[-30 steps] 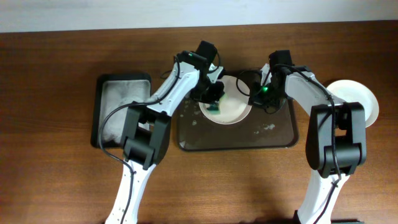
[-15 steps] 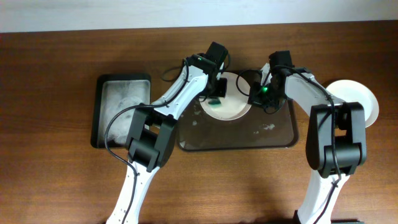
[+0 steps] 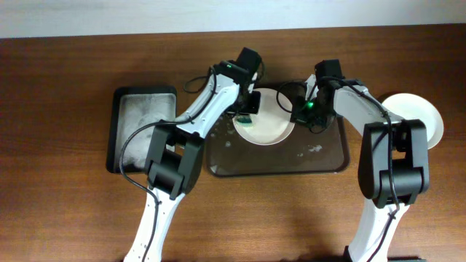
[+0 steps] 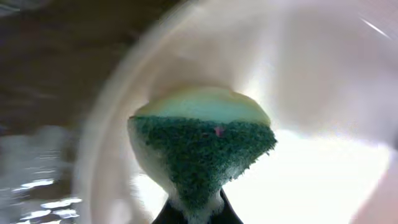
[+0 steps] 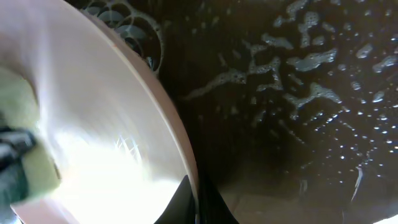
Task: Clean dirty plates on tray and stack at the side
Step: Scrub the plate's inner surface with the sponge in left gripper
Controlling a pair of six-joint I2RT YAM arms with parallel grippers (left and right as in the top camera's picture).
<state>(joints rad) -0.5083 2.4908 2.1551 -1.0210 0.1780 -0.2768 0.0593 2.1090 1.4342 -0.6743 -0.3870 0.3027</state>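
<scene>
Slippage was the risk: the right gripper [image 3: 297, 110] pinched only the plate's [image 3: 271, 128] rim over the wet tray [image 3: 329, 168] while the left gripper [image 3: 248, 110], clamped on the sponge [image 4: 202, 146], pressed its apparently tilted face, and hard scrubbing could pry it loose.

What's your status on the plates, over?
Left fingers shut on sponge, on plate. Right fingers pinch its rim, over tray. Another plate off-tray, right. Nothing blocking.

The overhead camera looks straight down on the table [image 3: 73, 218], its front edge at 6 o'clock. Both wrist cameras sit close at one plate [image 3: 271, 125], the left at its 9 o'clock edge, the right at 3 o'clock. All views share it.
</scene>
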